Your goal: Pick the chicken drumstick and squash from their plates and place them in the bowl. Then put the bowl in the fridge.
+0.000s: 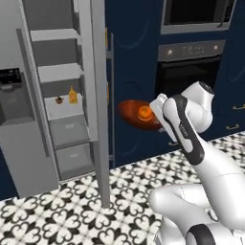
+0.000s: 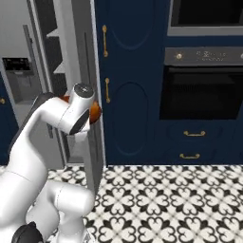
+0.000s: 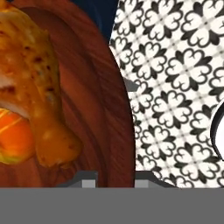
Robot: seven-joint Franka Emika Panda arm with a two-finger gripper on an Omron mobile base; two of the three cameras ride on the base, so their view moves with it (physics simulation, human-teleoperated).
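Open fridge (image 1: pixel 62 95); fingers (image 3: pixel 114 177) grip bowl (image 3: pixel 100 109) rim.

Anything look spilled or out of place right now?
Nothing stands out. The bowl is held level in the claw, with the drumstick and squash inside, beside the open fridge.

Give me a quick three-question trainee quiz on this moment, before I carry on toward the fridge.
1. True or false: the bowl is held up off the floor by the claw.
2. Which foods lie in the bowl? A) squash alone B) chicken drumstick and squash C) neither
3. Fill in: the fridge door stands ____.

Key: 1 true; 2 B; 3 open.
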